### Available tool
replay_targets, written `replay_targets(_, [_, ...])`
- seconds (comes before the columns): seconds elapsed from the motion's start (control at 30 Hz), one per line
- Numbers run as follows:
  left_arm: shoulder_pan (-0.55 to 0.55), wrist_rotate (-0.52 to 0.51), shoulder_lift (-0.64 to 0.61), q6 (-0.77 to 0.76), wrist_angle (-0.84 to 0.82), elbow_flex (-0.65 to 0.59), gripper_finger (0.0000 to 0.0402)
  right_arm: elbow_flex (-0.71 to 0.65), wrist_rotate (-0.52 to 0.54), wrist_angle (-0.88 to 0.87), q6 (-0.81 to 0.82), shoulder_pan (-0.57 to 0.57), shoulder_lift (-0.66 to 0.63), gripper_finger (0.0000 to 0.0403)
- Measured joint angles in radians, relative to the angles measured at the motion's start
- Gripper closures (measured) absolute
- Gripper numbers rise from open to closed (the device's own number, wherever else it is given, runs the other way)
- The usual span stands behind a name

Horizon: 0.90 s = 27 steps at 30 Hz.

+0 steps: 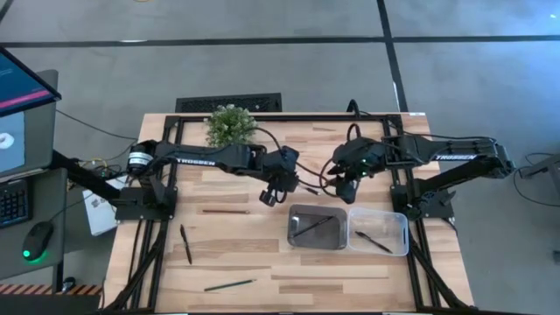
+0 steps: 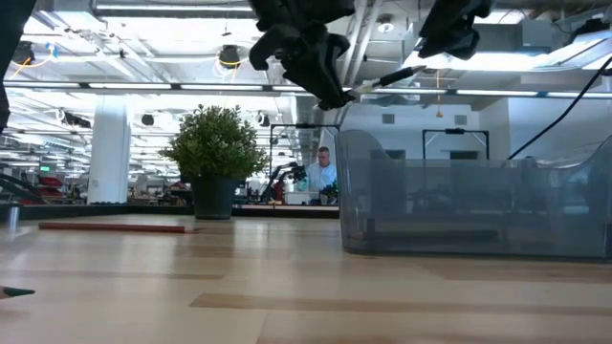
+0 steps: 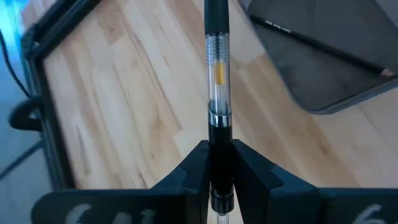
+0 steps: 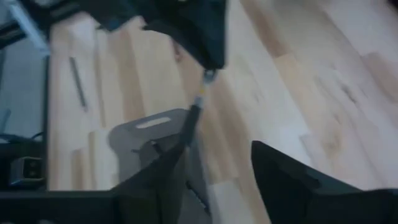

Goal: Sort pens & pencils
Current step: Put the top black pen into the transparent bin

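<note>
My left gripper [image 1: 273,192] hangs over the table's middle, shut on a pen [image 1: 306,186] that has a clear barrel and black ends. In the low view this pen [image 2: 382,78] sticks out toward my right gripper [image 1: 346,191], which is open and a short way off its free end. In the right wrist view the pen [image 4: 194,112] shows just ahead of the open fingers. A thin pencil [image 1: 311,227] lies in the grey tray [image 1: 296,240]. A black pen [image 1: 374,241] lies in the clear bin [image 1: 399,220]. My left gripper pinches the pen between its two fingers [image 3: 249,168] at the black section [image 3: 217,134] below the clear barrel. The pen lies along the fingers and reaches out past their tips. It is lifted clear of the table, nearly level, its free end slightly raised.
On the bare wood lie a black pen [image 1: 185,244] at the near left, a greenish pencil [image 1: 229,284] by the near edge and a reddish pencil [image 1: 225,211] left of the tray. A potted plant [image 1: 230,125] stands at the far edge. Black frame rails run along both sides.
</note>
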Motion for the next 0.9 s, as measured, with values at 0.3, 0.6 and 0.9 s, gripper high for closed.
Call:
replay_targets(0.3, [-0.013,-0.097,0.000,0.158,0.104,0.000,0.0359,0.000,0.003,0.026,0.000,0.029,0.007,0.0154])
replay_targets(0.6, [-0.038,-0.158,0.000,0.255,0.200,0.000,0.0359,0.000,0.005,0.060,-0.001,0.041,0.007,0.0154])
replay_targets(0.9, [-0.061,-0.253,0.000,0.321,0.265,0.000,0.0359,0.000,0.005,0.066,0.025,0.041,0.007,0.0154])
